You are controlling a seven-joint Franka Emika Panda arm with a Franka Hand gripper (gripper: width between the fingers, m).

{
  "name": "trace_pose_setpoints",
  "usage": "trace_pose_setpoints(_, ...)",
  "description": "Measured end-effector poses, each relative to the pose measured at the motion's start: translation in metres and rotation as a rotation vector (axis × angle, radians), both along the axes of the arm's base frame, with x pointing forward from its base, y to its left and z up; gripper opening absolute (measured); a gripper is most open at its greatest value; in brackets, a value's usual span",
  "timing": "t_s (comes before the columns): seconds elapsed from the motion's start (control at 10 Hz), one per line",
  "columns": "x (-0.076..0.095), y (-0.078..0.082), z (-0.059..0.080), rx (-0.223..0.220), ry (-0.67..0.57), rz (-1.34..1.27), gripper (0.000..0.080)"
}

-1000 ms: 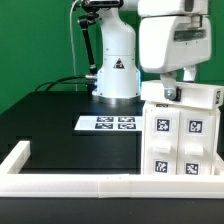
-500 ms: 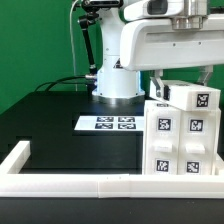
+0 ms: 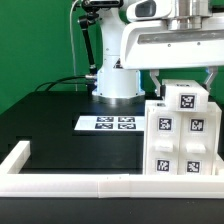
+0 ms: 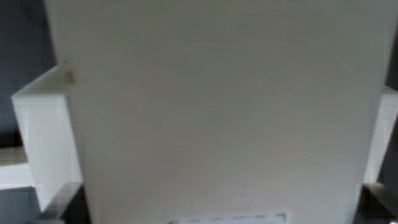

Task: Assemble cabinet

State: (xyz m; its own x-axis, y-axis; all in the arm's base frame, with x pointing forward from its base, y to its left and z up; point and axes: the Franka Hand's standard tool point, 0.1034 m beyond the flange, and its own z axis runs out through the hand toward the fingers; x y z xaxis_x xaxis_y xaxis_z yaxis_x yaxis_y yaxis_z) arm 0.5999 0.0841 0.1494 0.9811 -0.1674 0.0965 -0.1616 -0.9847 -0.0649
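Note:
The cabinet (image 3: 180,148) is a white boxy body with several square tags on its front, standing at the exterior view's right against the front rail. A white tagged block (image 3: 187,98) lies flat on its top. My gripper (image 3: 187,78) reaches down from above with a grey finger on each side of this block and is shut on it. In the wrist view the block's plain white face (image 4: 222,100) fills the picture, with the gripper (image 4: 222,205) astride it and a dark fingertip (image 4: 54,200) at its edge.
The marker board (image 3: 108,123) lies on the black table in the middle. A long white border rail (image 3: 70,185) runs along the front, with a short rail (image 3: 17,157) at the exterior view's left. The arm's white base (image 3: 117,75) stands behind.
The wrist has turned and the block in the gripper has swung round, staying flat on the cabinet's top.

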Motion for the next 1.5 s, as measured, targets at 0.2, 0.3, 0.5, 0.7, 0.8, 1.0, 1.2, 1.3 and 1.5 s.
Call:
trace_pose_setpoints(0.2, 0.0, 0.0, -0.0001, 0.014, 0.006, -0.126, 0.0556)
trace_pose_setpoints(0.3, 0.0, 0.0002, -0.0001, 0.03, 0.009, -0.241, 0.0556)
trace_pose_setpoints(0.5, -0.0032, 0.0013, 0.0002, 0.061, -0.01, -0.458, 0.0556)
trace_pose_setpoints(0.7, -0.0034, 0.0027, 0.0, 0.108, -0.012, -0.714, 0.0556)
trace_pose_setpoints(0.8, -0.0027, 0.0029, -0.0001, 0.128, -0.011, -0.81, 0.0556)
trace_pose_setpoints(1.0, -0.0024, 0.0036, -0.0001, 0.158, 0.003, -0.937, 0.0556)
trace_pose_setpoints(1.2, -0.0025, 0.0056, -0.0003, 0.203, 0.03, -1.117, 0.0556)
trace_pose_setpoints(1.3, -0.0027, 0.0068, -0.0002, 0.222, 0.044, -1.201, 0.0556)
trace_pose_setpoints(1.5, -0.0028, 0.0082, 0.0002, 0.249, 0.068, -1.373, 0.0556)
